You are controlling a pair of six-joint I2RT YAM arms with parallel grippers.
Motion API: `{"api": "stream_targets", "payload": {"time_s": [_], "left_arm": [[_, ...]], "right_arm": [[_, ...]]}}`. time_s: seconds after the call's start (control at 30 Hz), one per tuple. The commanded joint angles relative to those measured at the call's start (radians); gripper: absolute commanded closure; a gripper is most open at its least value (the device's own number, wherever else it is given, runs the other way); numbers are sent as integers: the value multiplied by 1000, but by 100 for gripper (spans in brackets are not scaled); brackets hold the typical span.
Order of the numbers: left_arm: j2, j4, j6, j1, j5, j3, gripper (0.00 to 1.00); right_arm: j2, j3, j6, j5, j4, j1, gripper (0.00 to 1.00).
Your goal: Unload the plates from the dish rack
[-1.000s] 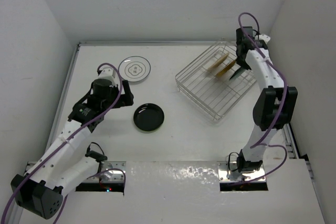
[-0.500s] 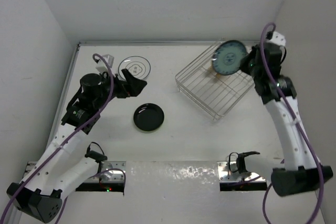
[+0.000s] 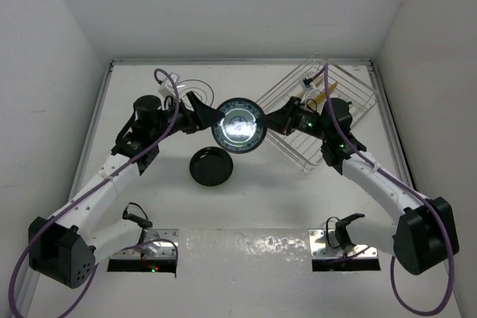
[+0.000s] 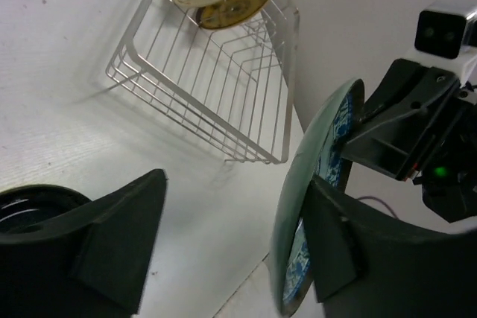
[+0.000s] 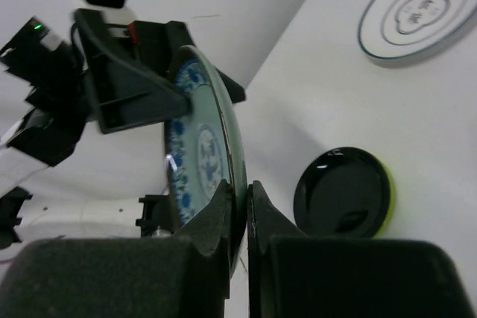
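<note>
My right pincer [image 3: 270, 121] clamps the teal plate [image 3: 237, 126] aloft just left of the dish rack [image 3: 294, 151], with my left pincer [image 3: 211, 113] spread wide around it; the black plate [image 3: 211, 167] and white plate [image 5: 417, 9] lie farther left, and two tan plates [image 4: 232, 7] wait inside the rack.

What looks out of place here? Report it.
Nothing is spilled or broken. The silvery wire dish rack sits turned diagonal on the white table. The teal-blue patterned round plate hangs roughly flat in mid-air, pinched by the right gripper, inside the open left gripper.
</note>
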Motion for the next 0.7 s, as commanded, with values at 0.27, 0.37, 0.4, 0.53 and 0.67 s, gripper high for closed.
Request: {"api": "stream_targets", "payload": {"time_s": [0.27,0.37,0.4,0.53,0.67], "left_arm": [[70,32,22,-3,-7,-16,100],[32,-104,27,-3,-196,-42,100],[4,-135,24,-3,-252,-74,100],[-56,-181,12,-3,-393,-187,100],[-59,-177,10,-1,-398,-263,100]], "right_arm": [[99,-22,105,-37,378,98,76],[64,-43,5,33,244,96,8],[44,-34,-39,79,70,98,1],[-76,-28,-185,365,-273,95,1],[-136,-52,-214,468,-366,96,1]]}}
